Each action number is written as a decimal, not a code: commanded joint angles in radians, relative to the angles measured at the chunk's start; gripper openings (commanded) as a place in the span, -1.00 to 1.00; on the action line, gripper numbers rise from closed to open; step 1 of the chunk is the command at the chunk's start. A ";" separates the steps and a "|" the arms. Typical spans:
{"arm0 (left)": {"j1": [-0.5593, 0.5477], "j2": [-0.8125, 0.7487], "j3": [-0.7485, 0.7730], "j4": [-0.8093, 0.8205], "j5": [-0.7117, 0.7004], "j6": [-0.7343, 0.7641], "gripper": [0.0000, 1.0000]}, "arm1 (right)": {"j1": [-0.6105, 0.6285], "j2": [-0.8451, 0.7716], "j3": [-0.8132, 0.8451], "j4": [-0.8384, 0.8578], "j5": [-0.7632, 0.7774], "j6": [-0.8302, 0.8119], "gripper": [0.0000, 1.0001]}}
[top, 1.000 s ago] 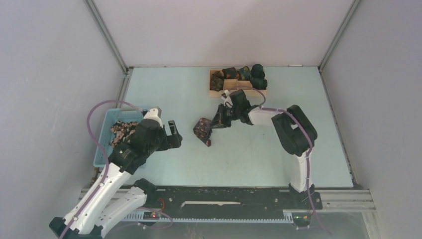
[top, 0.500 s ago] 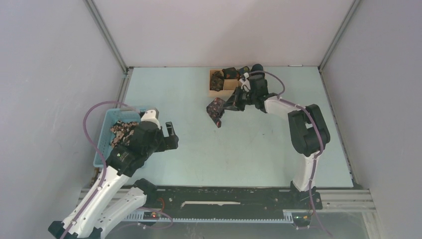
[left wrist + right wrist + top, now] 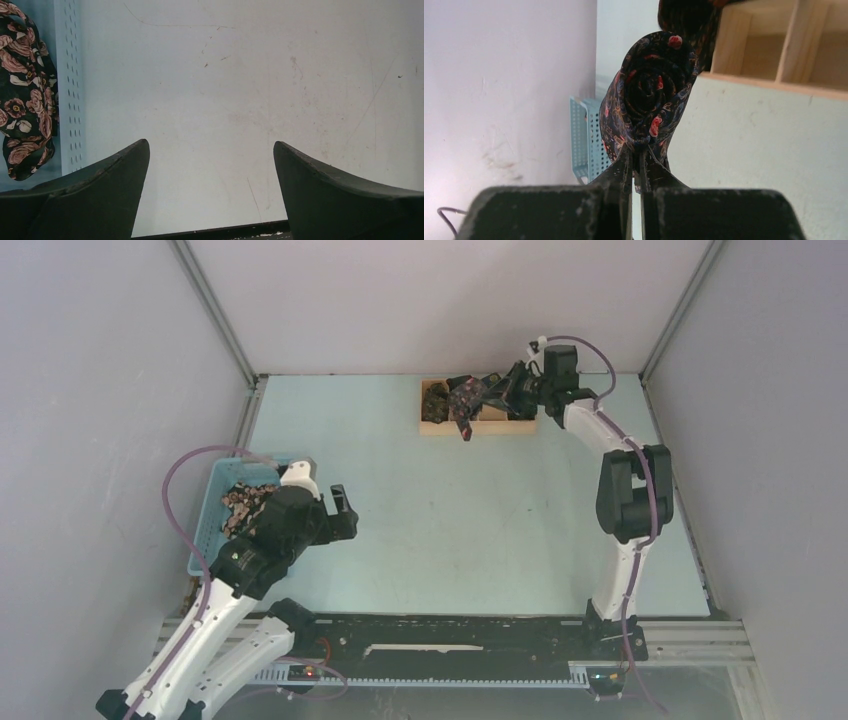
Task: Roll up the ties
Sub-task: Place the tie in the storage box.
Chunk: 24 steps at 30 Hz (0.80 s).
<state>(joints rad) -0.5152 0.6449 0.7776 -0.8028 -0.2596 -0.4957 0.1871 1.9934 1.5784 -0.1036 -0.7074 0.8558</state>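
Observation:
My right gripper is shut on a rolled tie of dark floral fabric and holds it in the air over the tan wooden tray at the back. In the right wrist view the rolled tie sits pinched between the shut fingers, with the tray behind it. Other rolled ties lie in the tray's compartments. Unrolled ties lie in the light-blue basket; one shows in the left wrist view. My left gripper is open and empty beside the basket.
The basket's perforated wall is at the left in the left wrist view. Grey enclosure walls surround the pale-blue table. The basket shows far off in the right wrist view.
My right gripper has carried the rolled tie from the table's middle up and back to above the wooden tray. The left arm has barely moved.

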 commanded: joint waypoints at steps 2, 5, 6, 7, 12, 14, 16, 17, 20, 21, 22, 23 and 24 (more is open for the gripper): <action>-0.005 0.001 -0.012 0.037 -0.011 0.023 0.99 | -0.026 0.084 0.100 0.025 0.062 0.027 -1.00; -0.005 0.010 -0.013 0.042 -0.004 0.027 0.99 | -0.023 0.148 0.135 0.124 0.091 0.080 -1.00; -0.005 0.015 -0.012 0.042 -0.002 0.028 1.00 | -0.022 0.171 0.150 0.156 0.099 0.096 -1.00; -0.005 0.019 -0.012 0.042 -0.001 0.030 0.99 | -0.019 0.194 0.165 0.185 0.119 0.109 -1.00; -0.005 0.026 -0.013 0.042 0.001 0.031 0.99 | -0.008 0.293 0.234 0.286 0.179 0.164 -1.00; -0.005 0.025 -0.015 0.041 -0.002 0.031 0.99 | -0.007 0.322 0.249 0.333 0.197 0.176 -1.00; -0.005 0.026 -0.014 0.041 -0.003 0.031 0.99 | -0.008 0.339 0.257 0.359 0.210 0.179 -1.00; -0.005 0.027 -0.014 0.042 -0.004 0.031 0.99 | -0.009 0.343 0.257 0.372 0.214 0.180 -1.00; -0.005 0.029 -0.014 0.042 -0.005 0.032 0.99 | -0.009 0.348 0.267 0.394 0.235 0.170 -1.00; -0.005 0.032 -0.014 0.041 -0.006 0.031 0.99 | -0.010 0.356 0.283 0.377 0.237 0.158 -1.00; -0.005 0.033 -0.015 0.041 -0.005 0.032 0.99 | -0.009 0.360 0.299 0.357 0.240 0.144 -1.00; -0.005 0.035 -0.014 0.042 -0.005 0.032 0.99 | -0.009 0.361 0.308 0.339 0.243 0.133 -1.00; -0.005 0.035 -0.014 0.041 -0.006 0.031 0.99 | -0.009 0.361 0.304 0.323 0.249 0.120 -1.00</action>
<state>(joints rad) -0.5152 0.6762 0.7658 -0.7872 -0.2588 -0.4873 0.1795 2.3577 1.8107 0.1673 -0.5205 1.0168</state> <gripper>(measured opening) 0.996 0.029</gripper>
